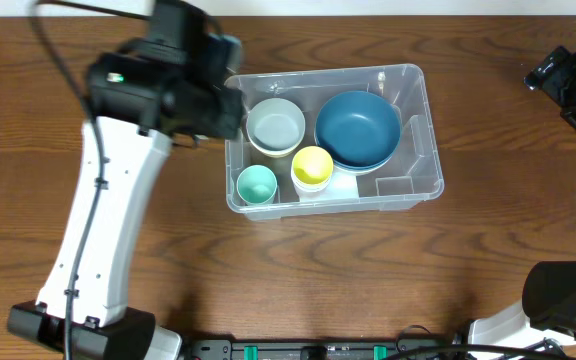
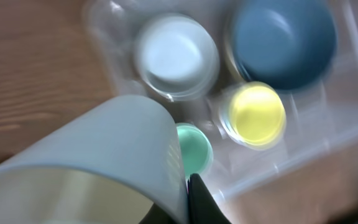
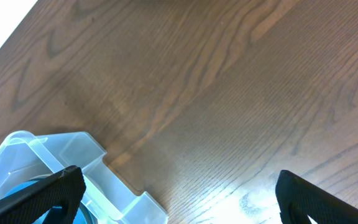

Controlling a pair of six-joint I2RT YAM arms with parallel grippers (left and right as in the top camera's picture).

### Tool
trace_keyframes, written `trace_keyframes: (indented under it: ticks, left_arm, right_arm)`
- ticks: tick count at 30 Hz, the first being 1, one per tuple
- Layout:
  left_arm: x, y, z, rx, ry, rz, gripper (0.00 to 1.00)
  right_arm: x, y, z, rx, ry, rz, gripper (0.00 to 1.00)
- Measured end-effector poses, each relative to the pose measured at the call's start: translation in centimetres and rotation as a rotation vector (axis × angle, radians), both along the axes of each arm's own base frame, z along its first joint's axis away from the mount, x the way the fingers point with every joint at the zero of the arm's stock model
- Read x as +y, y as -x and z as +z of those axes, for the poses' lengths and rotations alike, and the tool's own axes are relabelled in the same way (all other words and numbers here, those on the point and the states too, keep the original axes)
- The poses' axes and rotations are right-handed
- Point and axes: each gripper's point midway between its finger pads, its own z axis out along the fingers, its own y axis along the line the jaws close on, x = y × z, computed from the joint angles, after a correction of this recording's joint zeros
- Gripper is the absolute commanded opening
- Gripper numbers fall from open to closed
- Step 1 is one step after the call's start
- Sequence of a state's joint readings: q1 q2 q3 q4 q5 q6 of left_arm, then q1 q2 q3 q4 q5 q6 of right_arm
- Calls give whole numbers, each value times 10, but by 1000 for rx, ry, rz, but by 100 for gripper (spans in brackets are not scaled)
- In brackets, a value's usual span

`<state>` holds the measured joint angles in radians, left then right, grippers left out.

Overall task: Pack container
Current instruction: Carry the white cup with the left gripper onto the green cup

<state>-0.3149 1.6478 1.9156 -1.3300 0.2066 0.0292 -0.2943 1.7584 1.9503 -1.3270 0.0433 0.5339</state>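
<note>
I hold a pale cup by its rim, left gripper pinched on it over the container, to drop it in; right gripper sits spread, parked clear.

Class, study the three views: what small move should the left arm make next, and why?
Probably ease the left gripper leftward, fully clear of the container, before lowering. It is shut on a pale cup near the container's left wall, and the bare table to set it on shows to the left of the container.
</note>
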Motion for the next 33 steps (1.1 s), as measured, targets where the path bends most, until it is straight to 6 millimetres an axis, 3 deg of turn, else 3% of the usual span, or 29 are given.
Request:
trace_keyframes:
  ticks: [3,7,20,33]
  left_arm:
    - [-22,19,-8,33,-46,-107,6]
    - [-35,34,-20,61,-85,-185,6]
    - [-21,52,-91,221,-194,-205,6]
    - [-37,61,-101,223,-203,-262,6]
  right_arm:
    - [0,0,0,0,0,0,99]
    - [0,0,0,0,0,0,99]
    - [0,0,0,0,0,0,99]
    - [0,0,0,0,0,0,99]
